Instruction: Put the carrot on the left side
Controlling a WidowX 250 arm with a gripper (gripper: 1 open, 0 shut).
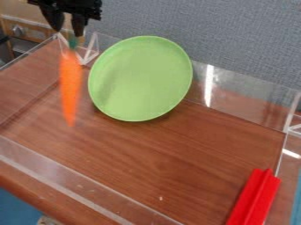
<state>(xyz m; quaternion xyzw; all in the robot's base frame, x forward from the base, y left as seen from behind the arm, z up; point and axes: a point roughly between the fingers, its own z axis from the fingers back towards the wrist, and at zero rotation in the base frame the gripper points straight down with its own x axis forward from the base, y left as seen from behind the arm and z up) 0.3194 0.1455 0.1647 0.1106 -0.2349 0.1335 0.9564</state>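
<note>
The orange carrot (69, 88) stands nearly upright over the left part of the wooden table (153, 154), left of the green plate (141, 77). It is smeared lengthwise by motion blur, and its lower tip is close to the tabletop. Directly above it at the top left, my dark gripper (72, 39) is open, its fingertips just above the carrot's green top and no longer clamping the orange body. The upper part of the gripper is cut off by the frame's edge.
Clear plastic walls (247, 88) ring the table, with a low front wall (106, 189). Red flat bars (254, 200) lie at the front right corner. Cardboard boxes (53, 10) stand behind the back left wall.
</note>
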